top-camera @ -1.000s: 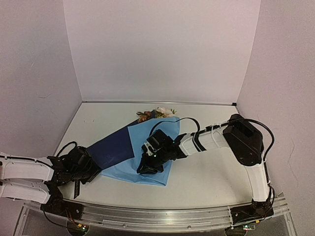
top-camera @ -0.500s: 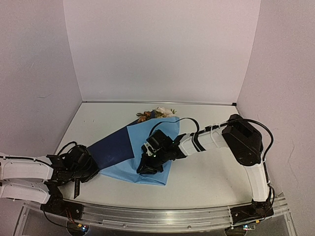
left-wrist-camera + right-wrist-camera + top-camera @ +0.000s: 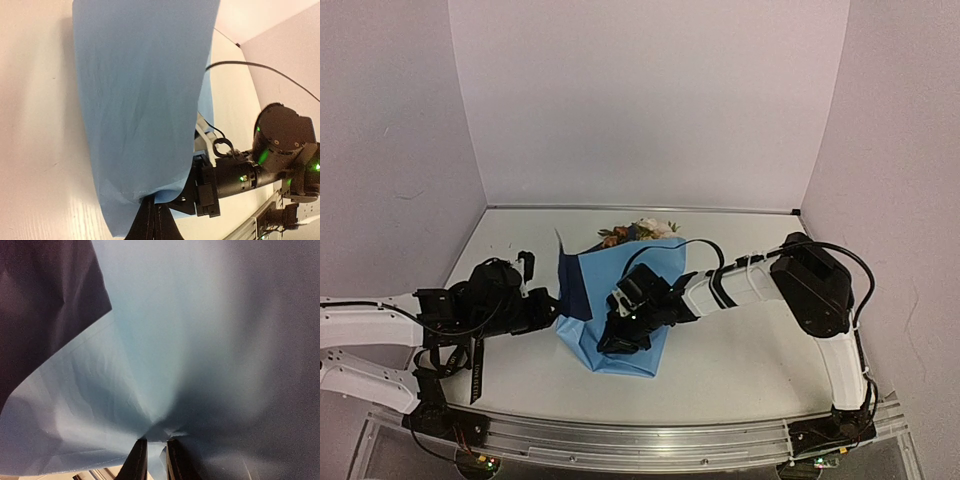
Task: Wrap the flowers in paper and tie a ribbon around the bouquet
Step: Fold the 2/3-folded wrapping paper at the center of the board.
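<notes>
The table carries the paper, the biggest loose thing on it. It is a light blue sheet lying mostly flat, with its left flap standing up on edge so the dark navy face shows. The sheet looks thin, light and floppy. It would likely crease or tear under a hard pull and slide on the smooth top, so it is best taken at an edge or corner and folded slowly while another spot is pinned down.

The left pincer is at the paper's left edge, closed tight on the upright flap. Its wrist view shows the sheet spreading away from the shut tips. The right pincer is over the near middle of the paper. Its jaws are drawn narrow and nip a pucker of the blue face, with creases running into the tips.

The flowers poke out past the paper's far edge with cream and orange heads showing, and their stems are hidden under the sheet. They look fragile, so a hold through the paper around the stems would be safer than one on the blooms.

The ribbon, a narrow black strap, lies on the table by the left arm, well off the paper's near left corner. It looks limp and probably slippery, and is best taken near one end.
</notes>
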Robot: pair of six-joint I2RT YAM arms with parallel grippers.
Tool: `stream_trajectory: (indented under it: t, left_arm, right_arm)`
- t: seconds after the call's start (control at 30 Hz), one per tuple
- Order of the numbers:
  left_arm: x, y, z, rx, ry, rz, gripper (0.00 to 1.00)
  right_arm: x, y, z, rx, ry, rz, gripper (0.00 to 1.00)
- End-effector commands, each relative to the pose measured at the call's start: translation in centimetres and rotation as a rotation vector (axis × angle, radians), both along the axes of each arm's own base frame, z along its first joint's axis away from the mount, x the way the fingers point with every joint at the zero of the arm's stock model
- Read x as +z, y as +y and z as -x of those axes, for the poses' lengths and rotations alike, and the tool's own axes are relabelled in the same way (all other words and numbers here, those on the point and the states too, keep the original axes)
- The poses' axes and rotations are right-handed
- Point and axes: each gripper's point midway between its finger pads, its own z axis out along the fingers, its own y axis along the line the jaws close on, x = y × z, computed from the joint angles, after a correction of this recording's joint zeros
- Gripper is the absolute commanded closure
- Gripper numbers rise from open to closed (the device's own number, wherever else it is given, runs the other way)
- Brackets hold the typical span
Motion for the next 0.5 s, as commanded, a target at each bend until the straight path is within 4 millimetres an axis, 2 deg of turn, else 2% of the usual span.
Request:
stream_trajectory:
  t: [0.0, 0.1, 0.2, 0.3, 0.47]
  left_arm:
    - [3.9, -3.6, 0.1, -0.148, -0.129, 0.051, 1.00]
    - [6.0, -5.1, 0.4, -0.211, -0.190, 0.115, 1.00]
    - [7.0, -6.4, 1.1, -0.286, -0.225, 0.158, 1.00]
    - [6.7, -8.0, 1.8, -0.374, -0.214, 0.168, 1.00]
    - [5.8, -9.2, 1.1, -0.376, -0.199, 0.164, 1.00]
  right_arm:
    - [-2.4, -0.8, -0.7, -0.031, -0.016, 0.073, 0.86]
    - [-2.8, -0.7, -0.7, -0.036, -0.011, 0.079, 0.86]
    - [-3.3, -0.7, -0.8, -0.043, -0.002, 0.086, 0.86]
    - [-3.5, -0.7, -0.9, -0.050, 0.004, 0.087, 0.86]
    - [-3.2, -0.7, -1.3, -0.064, 0.004, 0.074, 0.85]
